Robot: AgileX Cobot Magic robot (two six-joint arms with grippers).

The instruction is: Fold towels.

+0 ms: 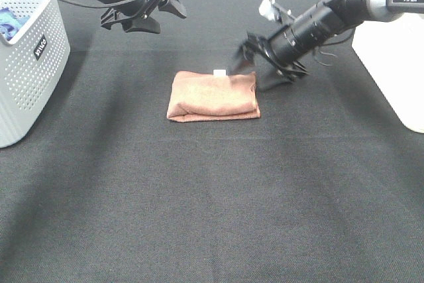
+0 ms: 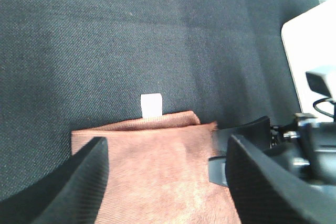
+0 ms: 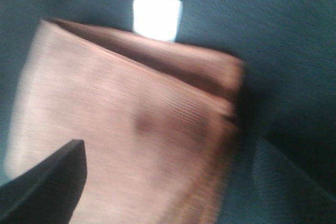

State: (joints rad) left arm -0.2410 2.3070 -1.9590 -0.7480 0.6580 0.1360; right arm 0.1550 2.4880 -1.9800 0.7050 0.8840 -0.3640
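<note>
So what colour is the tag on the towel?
The tag is white, clearest in the left wrist view.

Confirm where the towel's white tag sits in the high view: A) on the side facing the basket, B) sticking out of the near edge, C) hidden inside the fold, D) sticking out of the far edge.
D: the white tag pokes out from the far edge of the folded reddish-brown towel.

The folded reddish-brown microfibre towel lies on the black cloth-covered table; its small white tag pokes out at twelve o'clock; the white holed plastic basket stands at nine o'clock; the left gripper is at eleven o'clock, apart; the right gripper is at two o'clock, just beside.
</note>
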